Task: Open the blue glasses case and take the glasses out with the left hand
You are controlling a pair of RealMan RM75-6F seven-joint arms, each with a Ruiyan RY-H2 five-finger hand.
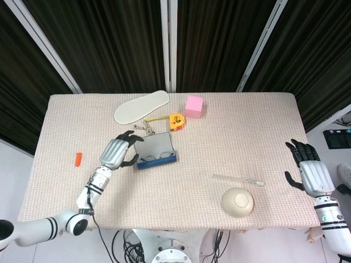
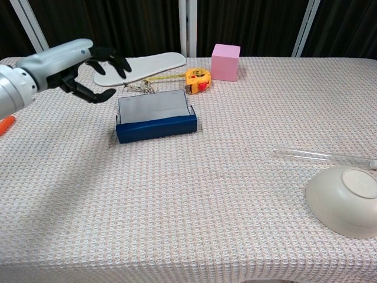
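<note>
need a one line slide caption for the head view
Left hand open beside the opened blue glasses case, glasses still inside.

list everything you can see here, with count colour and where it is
glasses case: 1, blue, open, left of centre
glasses: 1, dark frame, inside the case
insole: 1, off-white, far left
tape measure: 1, yellow, far centre
chain: 1, metal, behind the case
cube: 1, pink, far centre
marker: 1, orange, left edge
tube: 1, clear, near right
bowl: 1, cream, upside down, near right
table: 1, beige cloth
left hand: open, beside the case
right hand: open, off the right edge
</note>
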